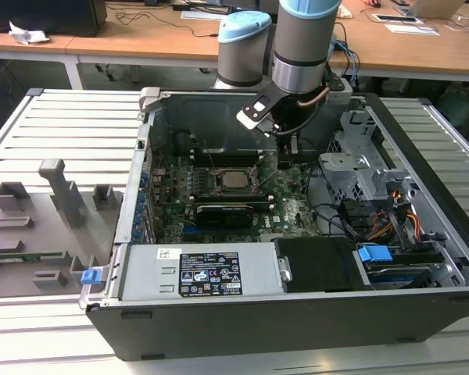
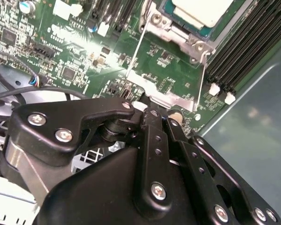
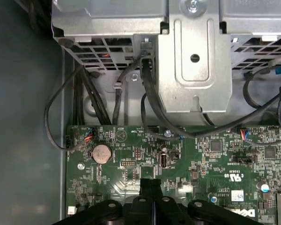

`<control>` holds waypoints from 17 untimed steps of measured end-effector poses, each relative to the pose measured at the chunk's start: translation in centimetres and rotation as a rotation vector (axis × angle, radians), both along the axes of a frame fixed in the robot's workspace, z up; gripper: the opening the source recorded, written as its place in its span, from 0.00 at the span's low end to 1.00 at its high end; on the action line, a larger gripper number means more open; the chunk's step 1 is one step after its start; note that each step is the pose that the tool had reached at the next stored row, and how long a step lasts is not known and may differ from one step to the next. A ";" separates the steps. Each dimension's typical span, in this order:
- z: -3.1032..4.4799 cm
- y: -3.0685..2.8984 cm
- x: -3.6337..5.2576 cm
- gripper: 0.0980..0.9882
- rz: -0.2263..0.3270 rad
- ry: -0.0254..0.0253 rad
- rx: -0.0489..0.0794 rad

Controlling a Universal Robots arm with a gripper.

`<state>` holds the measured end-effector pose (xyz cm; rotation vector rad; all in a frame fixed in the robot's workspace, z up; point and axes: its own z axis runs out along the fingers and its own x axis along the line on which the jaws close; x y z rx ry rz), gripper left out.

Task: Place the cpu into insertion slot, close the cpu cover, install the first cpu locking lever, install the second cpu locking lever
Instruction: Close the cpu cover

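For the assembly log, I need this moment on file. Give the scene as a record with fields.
chip: cpu lies in the insertion slot
claw: claw shut, fingers together, low over the green board
claw position: to the exterior view's right of the slot, tips beside a thin metal plate
contact: cannot tell
housing: open computer case, side panel off

We see the small square cpu with its pale, smooth metal top, the thin grey metal cpu cover faintly shiny, the glossy green circuit board, and the matt black gripper studded with bright steel screws.
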<state>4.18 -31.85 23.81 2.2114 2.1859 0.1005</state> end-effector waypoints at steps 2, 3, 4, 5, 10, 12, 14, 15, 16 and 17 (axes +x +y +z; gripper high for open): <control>-0.01 0.00 -0.25 0.01 0.000 0.0000 0.002; 0.02 0.00 -0.34 0.01 0.000 0.0000 0.003; 0.05 0.00 -0.39 0.01 0.000 0.0000 0.005; 0.09 0.00 -0.42 0.01 0.000 0.0000 0.006; 0.19 0.00 -0.56 0.01 0.000 -0.0001 0.007; 0.20 0.00 -0.63 0.01 0.000 0.0000 0.007; 0.21 0.00 -0.84 0.01 0.000 0.0001 0.007; 0.20 0.00 -0.90 0.01 0.000 0.0000 0.007; 0.20 0.00 -0.96 0.01 0.000 0.0000 0.007; 0.20 0.00 -1.00 0.01 0.000 0.0001 0.007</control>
